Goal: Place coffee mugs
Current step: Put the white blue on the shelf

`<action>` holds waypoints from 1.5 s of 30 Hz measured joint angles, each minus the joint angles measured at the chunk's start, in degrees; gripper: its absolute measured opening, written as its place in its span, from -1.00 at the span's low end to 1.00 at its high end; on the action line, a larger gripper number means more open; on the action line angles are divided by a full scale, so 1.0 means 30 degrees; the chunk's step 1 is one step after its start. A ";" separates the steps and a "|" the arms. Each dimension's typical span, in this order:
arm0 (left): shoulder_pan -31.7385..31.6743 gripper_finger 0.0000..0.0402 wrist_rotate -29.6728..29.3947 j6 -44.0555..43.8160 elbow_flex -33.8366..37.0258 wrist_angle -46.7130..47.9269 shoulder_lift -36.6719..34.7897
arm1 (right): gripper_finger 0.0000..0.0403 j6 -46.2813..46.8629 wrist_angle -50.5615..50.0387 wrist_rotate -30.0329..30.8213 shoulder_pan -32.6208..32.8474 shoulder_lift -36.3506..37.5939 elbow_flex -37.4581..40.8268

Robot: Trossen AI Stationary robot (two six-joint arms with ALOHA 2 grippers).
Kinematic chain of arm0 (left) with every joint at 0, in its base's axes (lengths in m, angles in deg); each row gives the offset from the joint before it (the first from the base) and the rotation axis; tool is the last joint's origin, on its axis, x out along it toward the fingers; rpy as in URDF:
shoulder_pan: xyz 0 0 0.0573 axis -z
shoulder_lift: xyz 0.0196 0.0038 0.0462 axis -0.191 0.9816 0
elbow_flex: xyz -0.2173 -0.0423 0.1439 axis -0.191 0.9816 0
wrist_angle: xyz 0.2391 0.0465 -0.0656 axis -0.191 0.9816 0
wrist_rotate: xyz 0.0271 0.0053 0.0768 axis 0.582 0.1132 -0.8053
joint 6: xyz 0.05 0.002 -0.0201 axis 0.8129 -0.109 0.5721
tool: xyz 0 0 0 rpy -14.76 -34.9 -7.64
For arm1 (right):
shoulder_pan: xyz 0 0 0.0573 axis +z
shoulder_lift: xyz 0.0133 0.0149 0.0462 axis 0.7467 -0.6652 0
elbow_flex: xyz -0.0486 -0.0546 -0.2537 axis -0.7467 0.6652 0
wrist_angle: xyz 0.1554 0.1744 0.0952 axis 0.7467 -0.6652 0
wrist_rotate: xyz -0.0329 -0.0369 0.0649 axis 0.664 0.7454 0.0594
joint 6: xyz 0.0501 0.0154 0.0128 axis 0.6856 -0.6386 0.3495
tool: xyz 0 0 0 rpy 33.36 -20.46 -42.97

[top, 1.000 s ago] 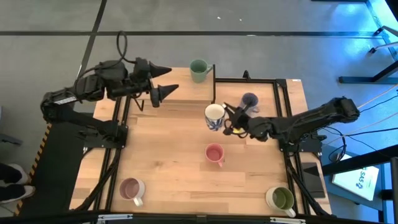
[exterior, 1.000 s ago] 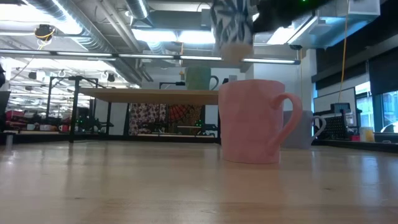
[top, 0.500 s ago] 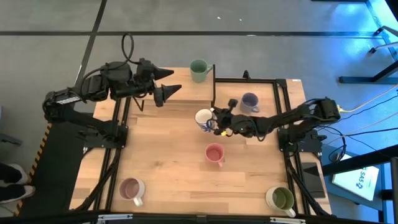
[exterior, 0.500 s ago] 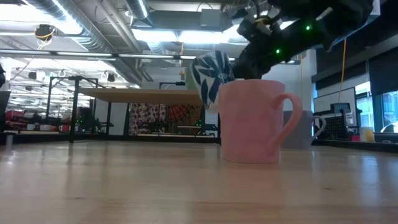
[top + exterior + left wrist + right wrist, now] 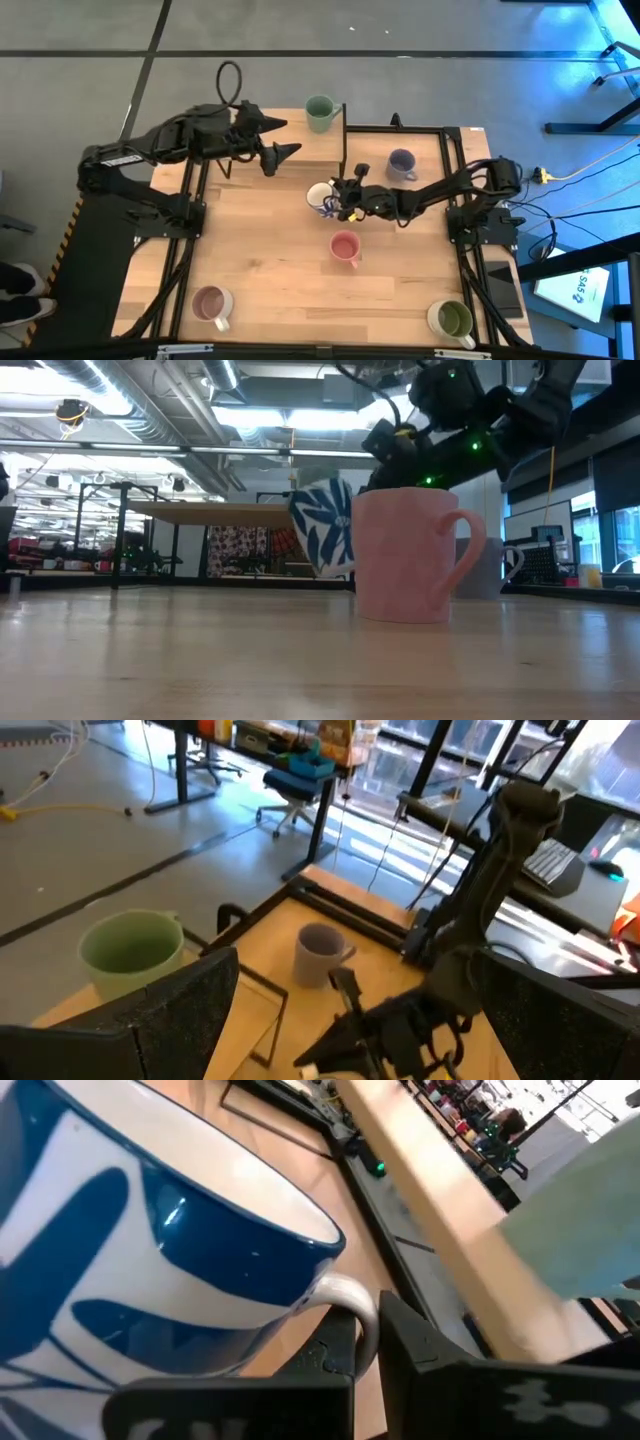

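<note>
- Right gripper [image 5: 343, 197] reaches in over the middle of the table, fingers clamped on the handle of the white mug with blue pattern [image 5: 320, 196]. The right wrist view shows the handle pinched between the two dark fingers [image 5: 330, 1355].
- That mug is tilted — in the low view its blue-patterned body [image 5: 322, 528] leans, partly hidden behind the pink mug [image 5: 405, 555], so contact with the table cannot be told.
- Pink mug [image 5: 345, 246] stands upright on the wooden table [image 5: 260, 260], near the held mug and on the side toward the front edge, apart from it.
- Lavender mug [image 5: 401, 162] stands upright just beyond the right arm, toward the table's far right; also seen in the left wrist view [image 5: 320, 953].
- Pale green mug [image 5: 320, 112] stands on the raised wooden shelf [image 5: 300, 150] at the far edge, handle pointing toward the right side. The left wrist view shows it as a pale green cup [image 5: 132, 949].
- Beige-pink mug [image 5: 211, 303] sits near the front left corner; cream mug with olive-green inside [image 5: 452, 320] sits at the front right corner. Both upright, well apart from the others.
- Left gripper [image 5: 279, 137] hovers over the shelf — fingers spread wide, nothing between them, pointing toward the pale green mug's side of the table.
</note>
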 joint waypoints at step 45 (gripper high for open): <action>0.0882 0.96 0.5114 0.2229 -0.0022 0.2861 0.2326 | 0.08 0.2201 -0.1526 -0.4253 0.0015 -0.0562 0.1858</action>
